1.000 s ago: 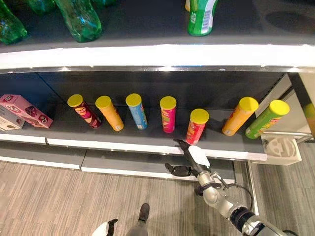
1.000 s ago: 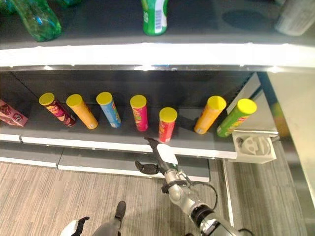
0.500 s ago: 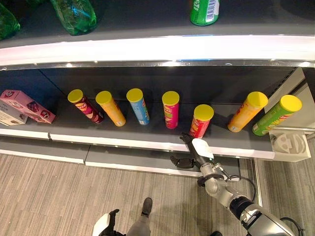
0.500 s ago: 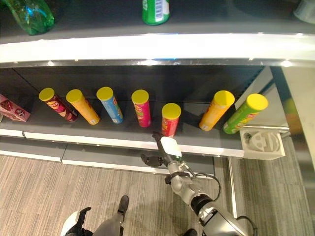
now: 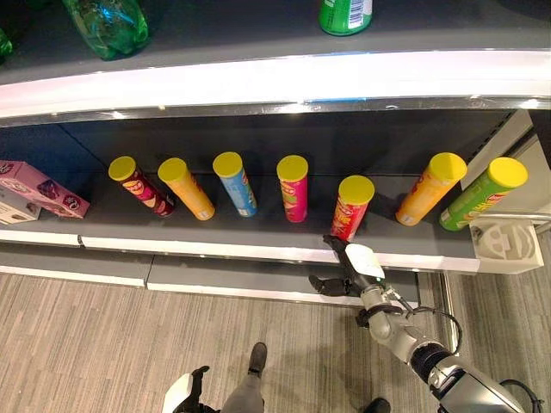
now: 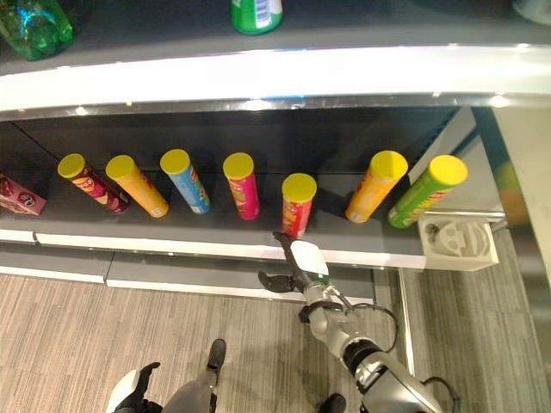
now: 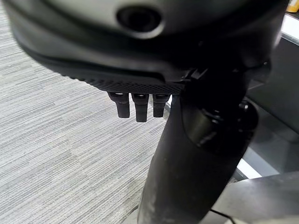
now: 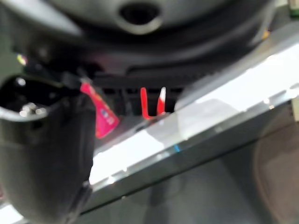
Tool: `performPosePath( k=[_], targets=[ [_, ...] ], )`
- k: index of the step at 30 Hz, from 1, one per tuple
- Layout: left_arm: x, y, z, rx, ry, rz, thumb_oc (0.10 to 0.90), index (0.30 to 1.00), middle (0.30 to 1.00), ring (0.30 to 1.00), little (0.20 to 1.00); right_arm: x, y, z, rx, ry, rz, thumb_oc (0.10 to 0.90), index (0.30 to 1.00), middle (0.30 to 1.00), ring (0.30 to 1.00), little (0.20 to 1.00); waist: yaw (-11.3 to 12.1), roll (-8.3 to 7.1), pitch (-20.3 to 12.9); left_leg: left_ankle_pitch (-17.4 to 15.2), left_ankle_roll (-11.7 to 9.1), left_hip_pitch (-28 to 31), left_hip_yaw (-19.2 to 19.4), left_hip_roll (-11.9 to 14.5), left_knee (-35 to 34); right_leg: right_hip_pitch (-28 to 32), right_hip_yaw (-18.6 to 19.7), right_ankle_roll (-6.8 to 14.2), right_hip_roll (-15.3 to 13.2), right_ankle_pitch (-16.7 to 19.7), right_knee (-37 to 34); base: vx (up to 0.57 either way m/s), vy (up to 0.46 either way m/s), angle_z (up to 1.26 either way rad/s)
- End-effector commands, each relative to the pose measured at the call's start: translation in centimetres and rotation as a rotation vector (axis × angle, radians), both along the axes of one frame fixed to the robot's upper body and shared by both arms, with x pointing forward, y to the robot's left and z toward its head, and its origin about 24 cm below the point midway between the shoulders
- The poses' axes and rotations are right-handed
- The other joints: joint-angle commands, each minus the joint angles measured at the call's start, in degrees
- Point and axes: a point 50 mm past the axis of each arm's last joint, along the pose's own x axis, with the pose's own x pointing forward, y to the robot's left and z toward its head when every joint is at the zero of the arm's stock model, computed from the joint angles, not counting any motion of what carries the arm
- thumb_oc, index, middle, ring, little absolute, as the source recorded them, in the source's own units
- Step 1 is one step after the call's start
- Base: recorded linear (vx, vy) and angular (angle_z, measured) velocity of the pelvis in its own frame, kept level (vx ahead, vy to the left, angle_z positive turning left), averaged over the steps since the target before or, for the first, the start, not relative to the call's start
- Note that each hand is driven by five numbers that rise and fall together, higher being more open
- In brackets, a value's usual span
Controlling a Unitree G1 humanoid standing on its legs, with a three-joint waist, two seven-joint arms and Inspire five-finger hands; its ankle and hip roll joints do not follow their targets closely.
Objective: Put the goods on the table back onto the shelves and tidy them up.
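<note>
Right hand empty, fingers spread, at the shelf front edge just below the red can. Risk: a forward nudge tips it. Red tube, yellow lid, upright, right of centre in the can row. Left hand hangs open, empty.

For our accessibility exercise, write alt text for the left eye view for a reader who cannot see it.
The robot's right hand, open and empty, reaches toward a red can standing in a row of seven yellow-lidded cans on a dark shelf. Pink boxes lie at the shelf's left end; green bottles stand above.
</note>
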Motion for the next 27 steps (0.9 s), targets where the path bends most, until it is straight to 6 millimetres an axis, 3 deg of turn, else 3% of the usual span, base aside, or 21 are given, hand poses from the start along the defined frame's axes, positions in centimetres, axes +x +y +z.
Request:
performPosePath(
  k=[1, 10, 27],
  targets=[
    [1.3, 0.3, 0.4, 0.015, -0.057, -0.033, 0.8, 0.9, 0.9, 0.9, 0.9, 3.2, 0.9, 4.5, 0.014, -0.184, 0.048, 0.8, 0.9, 0.9, 0.9, 0.9, 1.88, 0.08, 0.2, -2.45, 0.95, -0.46, -1.26, -0.98, 0.08, -1.71, 4.54, 0.59, -1.09, 1.62, 0.3, -0.01, -0.016, -0.07],
    [1.7, 0.0, 0.6, 0.012, -0.074, -0.048, 0.8, 0.9, 0.9, 0.9, 0.9, 4.4, 1.0, 5.4, -0.002, -0.219, 0.017, 0.8, 0.9, 0.9, 0.9, 0.9, 2.28, 0.42, 0.68, -2.05, 0.93, -1.3, -1.42, -0.44, 0.08, -2.74, 5.18, 0.22, -0.35, 1.42, 0.3, 0.0, -0.002, -0.01],
    [2.3, 0.0, 0.8, 0.007, -0.097, -0.055, 0.8, 0.9, 0.9, 0.9, 0.9, 4.9, 0.7, 5.6, 0.026, -0.224, -0.055, 0.8, 0.9, 0.9, 0.9, 0.9, 2.65, 0.66, 0.65, -2.19, 1.06, -1.64, -1.3, -0.32, 0.08, -3.69, 5.89, -0.03, 0.01, 1.28, 0.3, 0.0, 0.0, 0.0]
  ],
)
